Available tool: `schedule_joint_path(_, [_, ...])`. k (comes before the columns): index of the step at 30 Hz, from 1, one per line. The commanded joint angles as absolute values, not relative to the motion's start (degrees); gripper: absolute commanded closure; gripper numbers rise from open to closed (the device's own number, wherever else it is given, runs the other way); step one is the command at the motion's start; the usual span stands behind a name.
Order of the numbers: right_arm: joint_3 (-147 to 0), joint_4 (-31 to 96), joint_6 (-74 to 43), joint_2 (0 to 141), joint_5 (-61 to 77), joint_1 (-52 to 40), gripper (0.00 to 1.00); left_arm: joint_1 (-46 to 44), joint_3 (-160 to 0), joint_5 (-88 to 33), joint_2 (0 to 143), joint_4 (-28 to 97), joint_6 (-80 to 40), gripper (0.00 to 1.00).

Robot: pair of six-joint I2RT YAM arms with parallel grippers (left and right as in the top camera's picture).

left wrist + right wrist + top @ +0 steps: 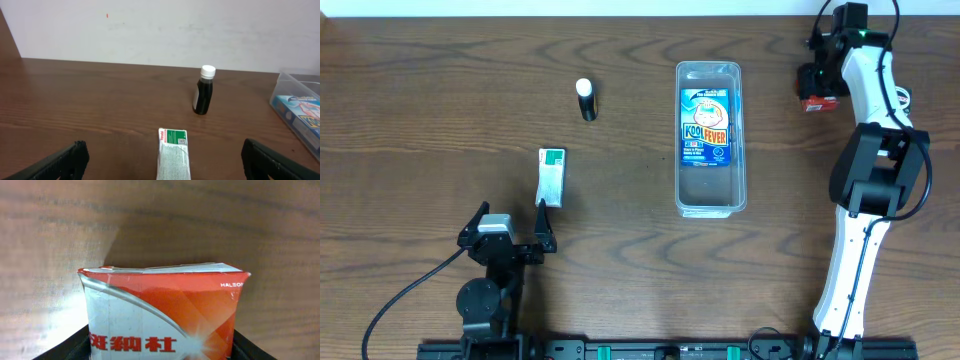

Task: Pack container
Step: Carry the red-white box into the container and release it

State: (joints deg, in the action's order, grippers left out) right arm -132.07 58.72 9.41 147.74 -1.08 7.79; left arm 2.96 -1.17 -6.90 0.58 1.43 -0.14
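Packing state, overhead: the container [711,196] lies right of centre on the table [420,120], its long side running far to near. A blue Kool Fever box [706,127] lies flat in its far half, and the near half is bare.
Loose items, overhead: a dark bottle [586,99] with a white cap is left of the container. A green and white packet [552,176] lies nearer and further left. Both are outside the container.
Left gripper, overhead: the left gripper [513,222] sits just on the near side of the packet, spread wide with nothing between its fingers.
Right gripper, overhead: the right gripper [817,95] is at the far right, well apart from the container, over a red and silver box [817,103].
Left wrist: the packet lies straight ahead between the splayed fingers [65,160]. The bottle stands upright beyond it, and a corner of the container shows at the right edge.
Left wrist risk: the packet looks thin and lies flat on the wood, so a closing pinch could skid over it or push it away.
Right wrist: the red and silver box fills the frame with dark fingers [250,352] against both its sides, so it looks pinched. Whether it is off the table cannot be told.
Right wrist risk: the card looks thin, so a hard squeeze may crush it and a light one may let it slip. Only the near half of the container is free; set down over the blue box, it could catch the rim.
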Motion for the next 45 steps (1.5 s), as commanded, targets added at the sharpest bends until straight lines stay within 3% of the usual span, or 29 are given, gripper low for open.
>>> schedule_joint_path(1, [-137.14, 61.52, 7.70, 148.51, -1.26, 8.27, 0.38, 3.31, -0.23, -7.51, 0.23, 3.42, 0.19, 0.02])
schedule_joint_path(7, [-149.75, 74.94, 5.93, 148.51, 0.19, 8.03, 0.37, 3.31, -0.23, -7.51, 0.23, 3.42, 0.19, 0.02])
schedule_joint_path(17, [-171.35, 97.19, 1.58, 148.51, 14.87, 3.49, 0.38, 3.31, -0.23, -7.51, 0.23, 3.42, 0.19, 0.02])
schedule_joint_path(28, [-172.27, 97.30, -9.45, 147.87, 9.37, -10.15, 0.37, 3.31, -0.23, -7.51, 0.23, 3.42, 0.19, 0.02])
schedule_joint_path(34, [-172.07, 97.32, -17.15, 147.87, -2.55, -17.04, 0.37, 3.31, -0.23, -7.51, 0.23, 3.42, 0.19, 0.02])
schedule_joint_path(45, [-166.84, 97.19, -29.34, 147.87, -11.62, -22.55, 0.34, 3.31, -0.23, -7.51, 0.23, 3.42, 0.19, 0.02])
